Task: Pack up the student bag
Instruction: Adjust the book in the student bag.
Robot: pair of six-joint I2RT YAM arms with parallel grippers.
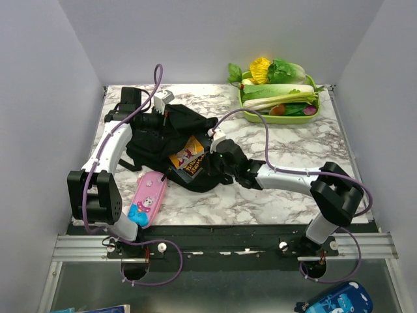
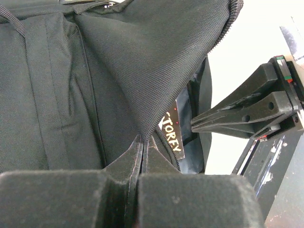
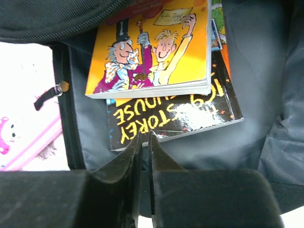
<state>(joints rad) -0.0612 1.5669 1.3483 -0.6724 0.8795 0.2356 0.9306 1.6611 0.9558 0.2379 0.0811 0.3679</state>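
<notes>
The student bag lies black and slumped at mid-table, its mouth facing the right arm. My left gripper is shut on the bag's upper flap and holds it raised; the fabric runs pinched between the fingertips of the left gripper. Inside, on the grey lining, a yellow picture book rests on a black book with yellow lettering. My right gripper sits at the black book's near edge. Its jaws stand a narrow gap apart, with nothing held.
A pink pencil case lies on the marble table just left of the bag's mouth, also seen as the pink pencil case beyond the zipper. A green tray of vegetables stands at the back right.
</notes>
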